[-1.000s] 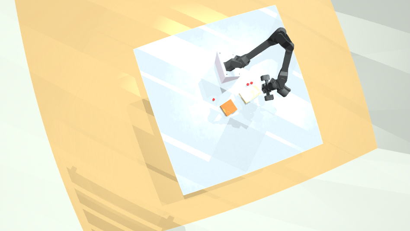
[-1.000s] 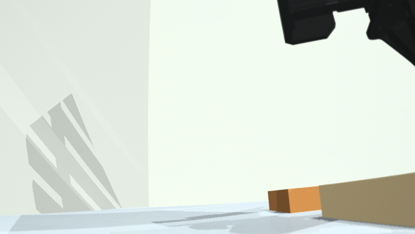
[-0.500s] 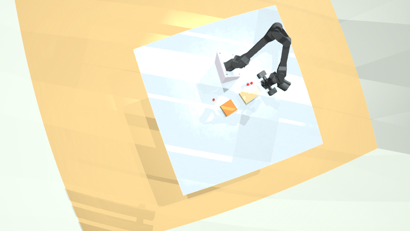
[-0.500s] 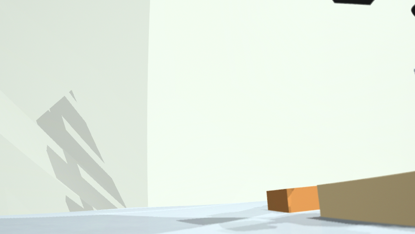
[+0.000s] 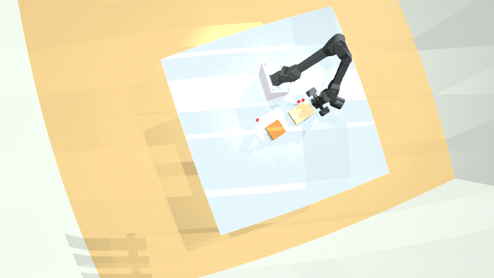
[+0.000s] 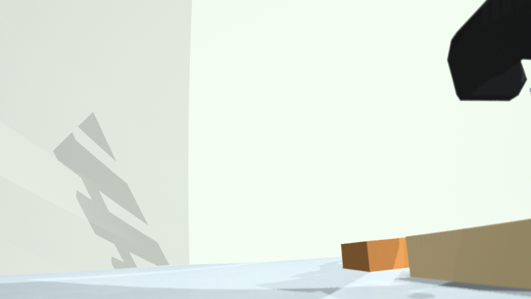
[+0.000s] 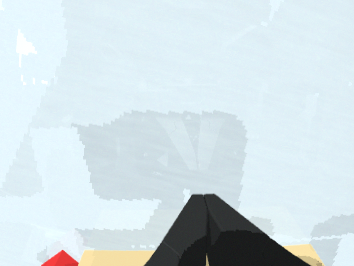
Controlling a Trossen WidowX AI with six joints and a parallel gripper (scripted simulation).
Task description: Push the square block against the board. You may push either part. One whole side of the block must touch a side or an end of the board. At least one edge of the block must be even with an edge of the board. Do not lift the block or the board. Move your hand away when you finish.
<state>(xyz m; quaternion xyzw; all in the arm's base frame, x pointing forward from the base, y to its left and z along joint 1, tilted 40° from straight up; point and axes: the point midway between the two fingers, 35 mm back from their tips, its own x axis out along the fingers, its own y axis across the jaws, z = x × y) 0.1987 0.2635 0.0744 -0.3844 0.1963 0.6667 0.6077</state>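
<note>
Top view, with twelve o'clock at the upper border: the orange square block [image 5: 275, 129] [image 6: 386, 255] lies flat on the pale blue bench [image 5: 248, 172] [image 6: 223, 284] [image 7: 150, 50], at about eight o'clock from the pale yellow board [image 5: 300, 113] [image 6: 471, 256] [image 7: 95, 258]. A strip of bench shows between them, so block and board are apart. Both sit askew to the picture's borders, the board being the longer piece.

The black tool [image 5: 317, 103] [image 7: 202, 205] is at about two o'clock from the board, near its end. Its fingers are pressed together with nothing between them, their tips meeting in the wrist view. Whether they touch the board, I cannot tell.

Two small red cubes, one [image 5: 298, 101] beside the other [image 5: 303, 99], lie near the board at twelve o'clock. A lone red cube [image 5: 257, 119] lies at about ten o'clock from the block. The white box [image 5: 265, 83] under the arm [image 5: 312, 59] stands at about eleven o'clock from the board.

In the exterior view, block and board are toward four o'clock, the board's near end partly covering the block, while a dark piece of the arm reaches in at two o'clock. In the wrist view the board shows at six o'clock, behind the fingers, with part of a red cube [image 7: 61, 259] at seven.
</note>
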